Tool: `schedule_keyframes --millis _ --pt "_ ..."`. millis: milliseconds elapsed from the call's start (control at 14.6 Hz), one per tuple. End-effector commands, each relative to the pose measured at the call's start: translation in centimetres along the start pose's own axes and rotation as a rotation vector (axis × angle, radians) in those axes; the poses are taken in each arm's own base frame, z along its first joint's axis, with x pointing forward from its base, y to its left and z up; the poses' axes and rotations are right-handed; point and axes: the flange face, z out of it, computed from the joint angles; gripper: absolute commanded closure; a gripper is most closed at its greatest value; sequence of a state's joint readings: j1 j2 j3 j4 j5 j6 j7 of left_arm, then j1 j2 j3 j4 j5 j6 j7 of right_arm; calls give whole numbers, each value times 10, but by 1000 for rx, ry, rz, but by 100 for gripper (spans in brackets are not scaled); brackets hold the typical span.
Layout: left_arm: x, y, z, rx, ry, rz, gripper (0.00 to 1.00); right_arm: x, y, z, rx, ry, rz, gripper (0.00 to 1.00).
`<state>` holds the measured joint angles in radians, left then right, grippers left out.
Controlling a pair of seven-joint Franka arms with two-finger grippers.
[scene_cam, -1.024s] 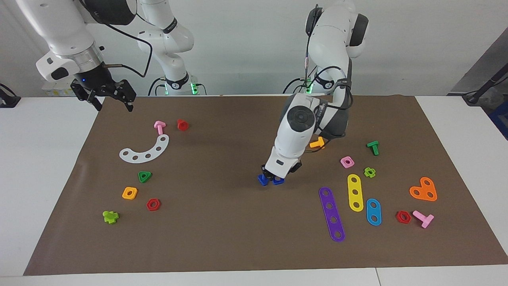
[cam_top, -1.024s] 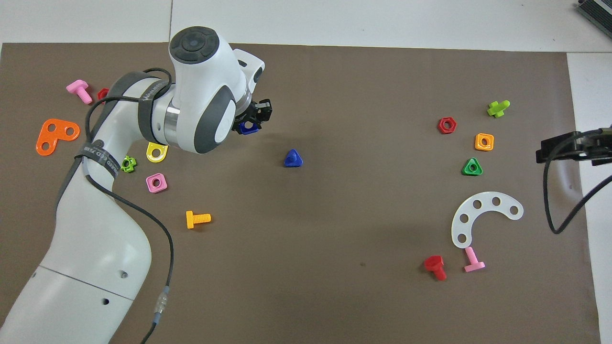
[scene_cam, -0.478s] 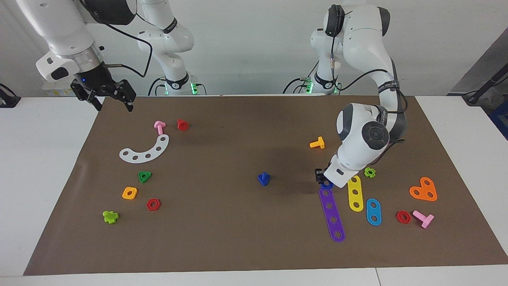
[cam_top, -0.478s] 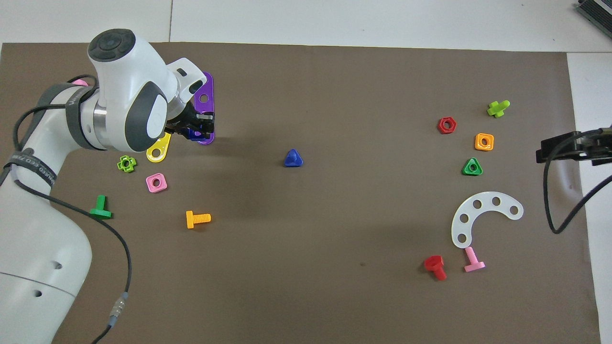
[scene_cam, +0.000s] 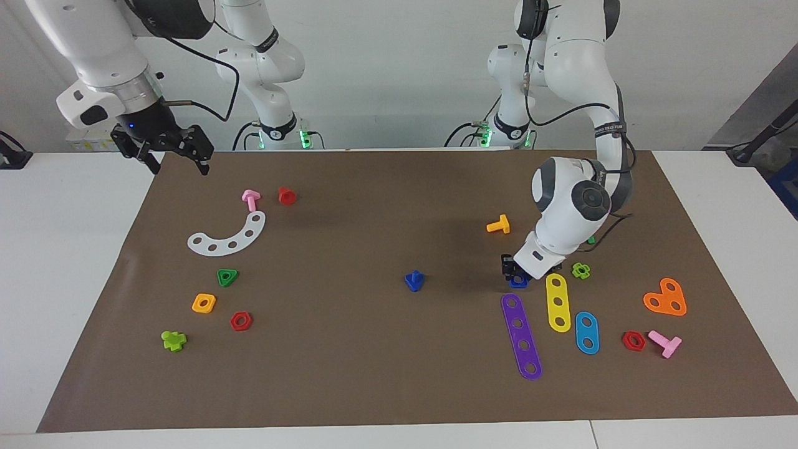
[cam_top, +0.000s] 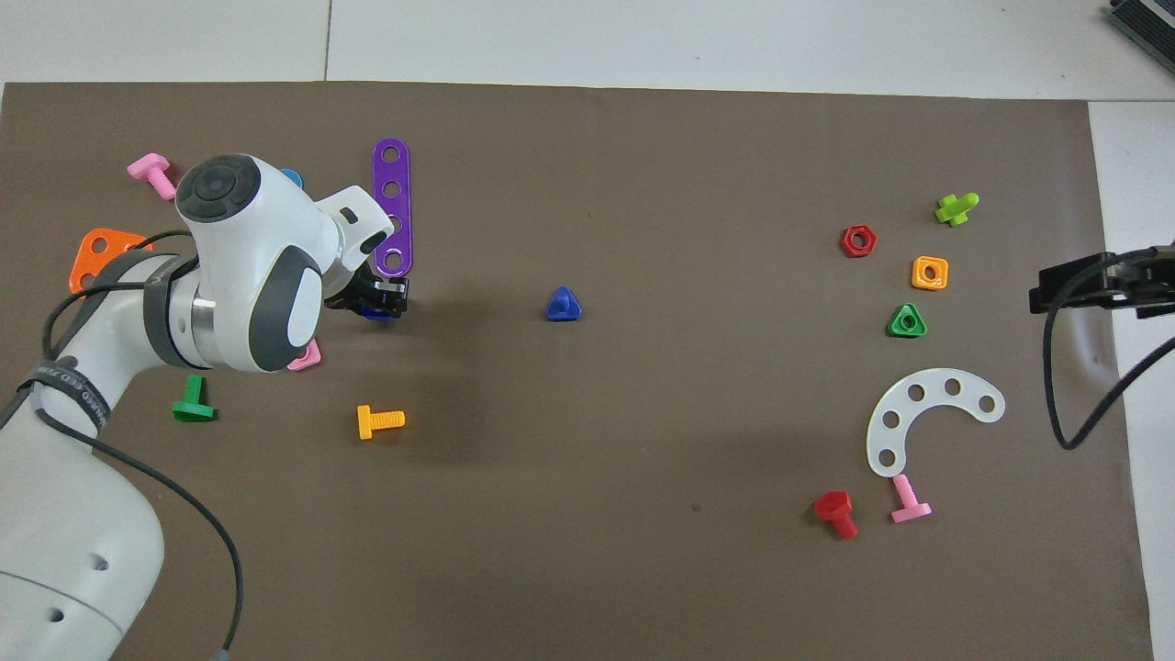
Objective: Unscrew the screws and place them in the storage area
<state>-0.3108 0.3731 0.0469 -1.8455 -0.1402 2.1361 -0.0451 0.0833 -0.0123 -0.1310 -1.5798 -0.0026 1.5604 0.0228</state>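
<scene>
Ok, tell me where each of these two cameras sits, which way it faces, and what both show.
Facing view: high across the table, looking at the robots; both arms show in part, the left gripper shut on a blue nut low over the brown mat, the right gripper open, waiting above the mat's corner.
Overhead view: high above the robots' end, looking forward and steeply down; the left arm and the right gripper show.
Shared: the blue screw mid-mat and the white curved strip.

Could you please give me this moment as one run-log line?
left gripper: shut on blue nut, low by purple strip | right gripper: open, waiting | blue screw: mid-mat
</scene>
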Motion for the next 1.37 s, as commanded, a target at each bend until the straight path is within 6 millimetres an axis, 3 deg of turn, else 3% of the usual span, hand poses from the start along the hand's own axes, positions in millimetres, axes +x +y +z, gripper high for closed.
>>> schedule_keyframes --millis 0,68,273,410,478,615,820,1024,1093,1298 --pt "-14 4 -5 9 19 20 15 -12 9 -2 10 -19 23 0" --pt "-12 4 -9 8 27 24 1 -12 8 -2 8 -18 17 0" --pt "-8 -6 -29 4 59 8 0 -11 -5 6 9 -18 3 0" --pt "-9 -16 -43 2 76 -9 0 -4 -36 21 14 32 -47 0" --pt "-9 -20 -50 2 86 -15 0 -3 -55 29 17 51 -53 0" --pt "-10 -51 -82 3 121 -60 0 0 -98 45 21 66 -30 0" --pt "-10 -114 -135 76 79 -63 0 21 -185 103 19 81 -3 0" --pt "-26 -166 -165 79 78 -45 0 32 -281 149 37 133 4 0" --pt "-32 -173 -177 77 73 -53 0 33 -306 163 44 147 15 0" --pt "-44 -174 -222 135 13 -34 0 34 -355 204 52 163 19 0"
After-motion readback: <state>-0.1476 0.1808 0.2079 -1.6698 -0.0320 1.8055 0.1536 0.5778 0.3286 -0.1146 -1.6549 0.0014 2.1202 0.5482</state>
